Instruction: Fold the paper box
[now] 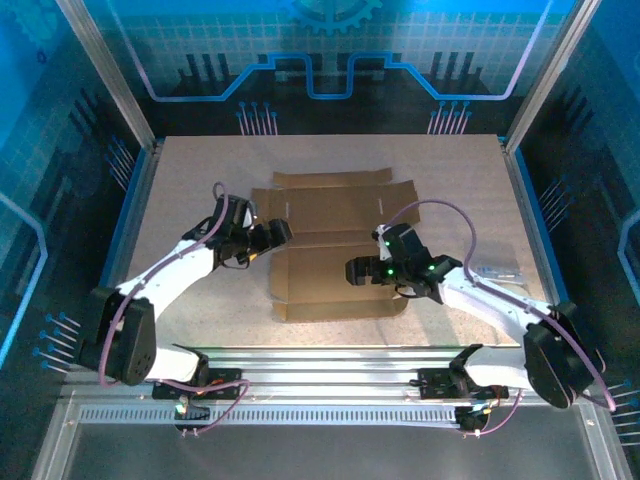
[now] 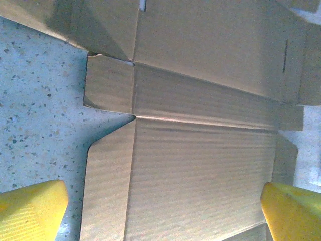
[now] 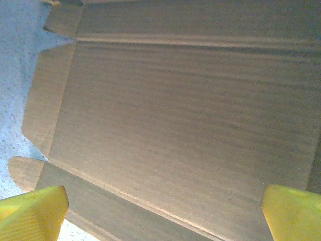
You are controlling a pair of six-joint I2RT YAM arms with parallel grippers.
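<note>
Left gripper: hanging with jaws spread wide, clasping nothing, reaching in over the left edge of the sheet.
Left fingertips: bracketing the cardboard from above, one yellow tip sitting over the speckled surface, the other over the far side of the panel.
Right gripper: also standing fully parted and empty, hovering over the near main panel.
Right fingertips: spanning that panel almost edge to edge; contact with the board not being clear.
Paper box: lying flat and unfolded mid-table, scored lines showing, no wall raised.
Side tab: lying just off the left end of the narrow strip, lifting slightly.
Long crease: running straight across between strip and big panel.
Table: carrying the sheet, speckled and pale.
Step in hand: probably lining up for a first fold.
Doing it well: pinning one panel flat with one arm while lifting its neighbour exactly along the score; keeping tips clear of the crease; bending slowly, avoiding sliding the whole sheet.
</note>
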